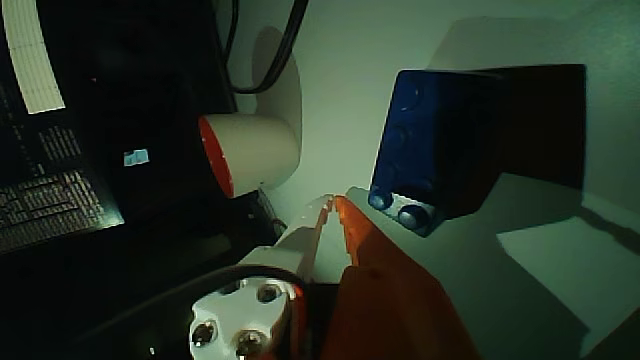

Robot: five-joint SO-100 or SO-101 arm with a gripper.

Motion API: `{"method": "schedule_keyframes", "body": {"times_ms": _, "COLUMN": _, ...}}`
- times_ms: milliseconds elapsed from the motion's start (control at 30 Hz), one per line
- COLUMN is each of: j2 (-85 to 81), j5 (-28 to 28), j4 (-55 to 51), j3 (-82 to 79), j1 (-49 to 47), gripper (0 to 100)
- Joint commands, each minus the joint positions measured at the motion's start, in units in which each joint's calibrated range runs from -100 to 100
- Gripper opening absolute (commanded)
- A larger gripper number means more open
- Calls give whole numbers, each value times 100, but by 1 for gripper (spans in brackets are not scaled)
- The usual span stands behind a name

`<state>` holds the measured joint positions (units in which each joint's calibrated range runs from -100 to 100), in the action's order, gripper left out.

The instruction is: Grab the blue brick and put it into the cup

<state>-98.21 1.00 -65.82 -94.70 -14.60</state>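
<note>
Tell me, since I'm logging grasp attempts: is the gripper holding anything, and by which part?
Nothing is held. The gripper has its fingertips together and empty, just short of the blue brick, which sits free.

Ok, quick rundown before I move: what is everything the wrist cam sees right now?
blue brick: one, dark blue, studs visible, right of centre on the white table, just beyond the fingertips.
cup: one, white outside with an orange-red inside, standing upright, left of the brick, mouth facing left in the turned view.
cable: one, black, looping at the top behind the cup.
dark equipment: black, with white print, filling the left side.
table: white surface.
gripper: one, one white finger and one orange finger, tips together, holding nothing, entering from the bottom.
</note>
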Motion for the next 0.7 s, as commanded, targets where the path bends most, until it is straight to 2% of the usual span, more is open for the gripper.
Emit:
{"method": "schedule_keyframes", "body": {"times_ms": 0, "j2": -144, "j5": -22, "j4": -7, "j3": 104, "j1": -51, "gripper": 0}}
{"method": "schedule_keyframes", "body": {"times_ms": 667, "j2": -144, "j5": 7, "j4": -7, "j3": 104, "j1": -27, "gripper": 0}}
